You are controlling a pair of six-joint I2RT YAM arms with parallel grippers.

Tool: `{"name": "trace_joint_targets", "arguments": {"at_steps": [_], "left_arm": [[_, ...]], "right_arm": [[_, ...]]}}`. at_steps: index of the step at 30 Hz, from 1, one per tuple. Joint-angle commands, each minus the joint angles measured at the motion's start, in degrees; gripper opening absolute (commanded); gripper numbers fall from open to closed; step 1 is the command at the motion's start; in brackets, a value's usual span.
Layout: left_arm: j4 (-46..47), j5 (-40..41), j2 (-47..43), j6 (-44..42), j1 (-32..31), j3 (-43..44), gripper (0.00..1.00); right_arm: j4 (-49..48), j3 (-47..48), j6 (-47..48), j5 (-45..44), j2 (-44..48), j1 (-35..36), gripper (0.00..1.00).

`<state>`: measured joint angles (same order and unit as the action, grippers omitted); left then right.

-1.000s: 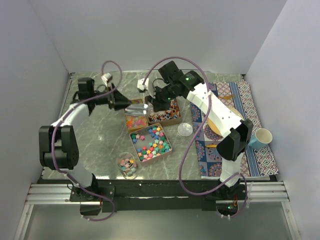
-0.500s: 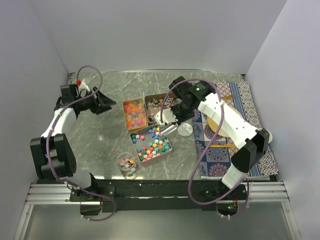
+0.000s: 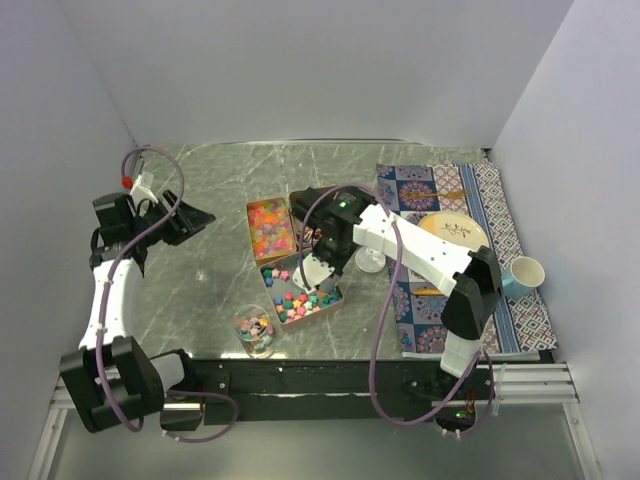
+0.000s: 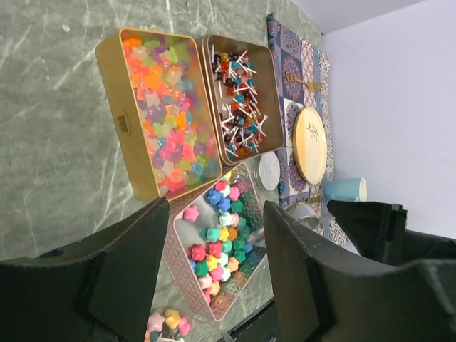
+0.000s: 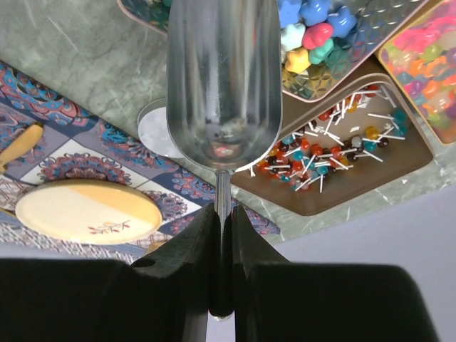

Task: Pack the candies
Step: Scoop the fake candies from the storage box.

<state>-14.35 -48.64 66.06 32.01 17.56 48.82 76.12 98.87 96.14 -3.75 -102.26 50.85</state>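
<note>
tightly, right gripper (image 5: 222, 214) pinches a seemingly empty scoop (image 5: 222, 78)

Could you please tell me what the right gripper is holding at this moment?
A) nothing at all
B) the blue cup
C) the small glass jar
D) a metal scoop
D: in the right wrist view the right gripper has its fingers closed on the thin handle of the metal scoop, whose bowl points away from the camera.
</note>
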Motion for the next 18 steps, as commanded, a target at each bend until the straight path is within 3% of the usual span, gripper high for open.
{"name": "trace_joint_targets", "arguments": {"at_steps": [1, 10, 18], "left_arm": [[1.87, 0.3, -4.97, 0.24, 0.81, -3.1, 0.62], [3.98, -0.22, -7.97, 2.18, 1.69, -6.37, 0.63], [5.56, -0.66, -7.35, 2.8, 1.77, -7.16, 0.63]], "right_arm": [[-2.1, -1.05, 1.25, -8.2, -1.98, 1.09, 0.0], [-5.63, 0.27, -7.37, -15.14, -7.87, 4.95, 0.0], [-5.54, -4.37, -7.37, -12.34, -5.68, 7.16, 0.0]]}}
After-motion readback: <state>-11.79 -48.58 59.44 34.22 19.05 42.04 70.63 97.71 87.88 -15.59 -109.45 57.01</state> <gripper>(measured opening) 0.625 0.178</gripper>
